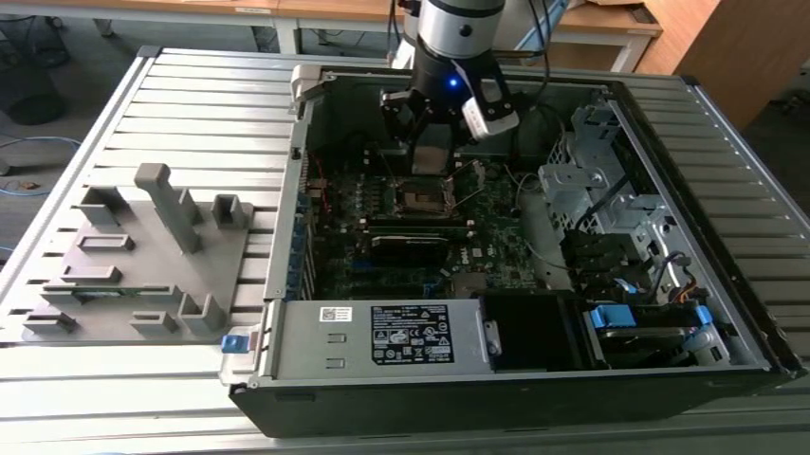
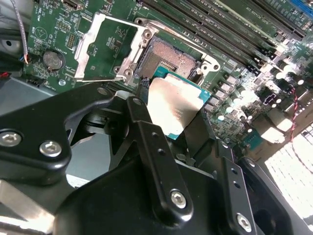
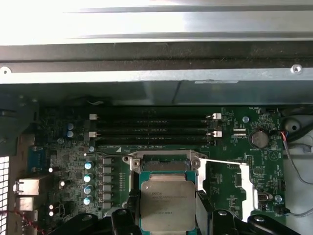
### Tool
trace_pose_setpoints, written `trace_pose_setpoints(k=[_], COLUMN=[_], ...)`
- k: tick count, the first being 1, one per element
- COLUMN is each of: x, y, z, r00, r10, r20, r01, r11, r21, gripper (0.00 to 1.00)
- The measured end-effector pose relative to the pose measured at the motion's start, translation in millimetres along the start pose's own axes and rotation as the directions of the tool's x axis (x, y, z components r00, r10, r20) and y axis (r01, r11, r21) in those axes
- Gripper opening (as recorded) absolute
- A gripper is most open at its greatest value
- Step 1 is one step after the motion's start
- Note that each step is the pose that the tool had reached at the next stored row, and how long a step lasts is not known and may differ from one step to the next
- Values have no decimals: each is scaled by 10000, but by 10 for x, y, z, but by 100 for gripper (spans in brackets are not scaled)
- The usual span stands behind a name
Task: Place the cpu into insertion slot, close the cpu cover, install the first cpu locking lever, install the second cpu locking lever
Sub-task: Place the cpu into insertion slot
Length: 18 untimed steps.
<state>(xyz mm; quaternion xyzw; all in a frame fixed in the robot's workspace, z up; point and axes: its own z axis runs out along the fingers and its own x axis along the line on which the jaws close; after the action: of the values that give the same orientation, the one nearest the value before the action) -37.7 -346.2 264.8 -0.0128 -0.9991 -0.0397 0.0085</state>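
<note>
The cpu (image 2: 175,105) is grasped by two opposite edges between the fingers of the gripper (image 2: 172,117), which is clenched on it. It is held just over the open insertion slot (image 2: 171,56) of the motherboard (image 2: 54,29). The cpu cover (image 2: 131,59) is seen swung open, lying beside the slot.

one cpu (image 2: 173,110), one cpu cover (image 2: 87,44), one socket (image 2: 171,58).
</note>
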Motion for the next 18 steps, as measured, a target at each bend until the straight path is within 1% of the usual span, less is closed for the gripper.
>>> trace_pose_setpoints(k=[4,13,15,18], x=[-1,-1,-1,-2], y=[-3,-3,-4,-8], z=[39,44,61,102], r00=[10000,10000,10000,10000], r10=[0,0,0,0], r20=[0,1,2,1], r01=[0,0,0,0], r11=[10000,10000,10000,10000], r21=[-1,-2,-2,-1], gripper=[54,54,54,54])
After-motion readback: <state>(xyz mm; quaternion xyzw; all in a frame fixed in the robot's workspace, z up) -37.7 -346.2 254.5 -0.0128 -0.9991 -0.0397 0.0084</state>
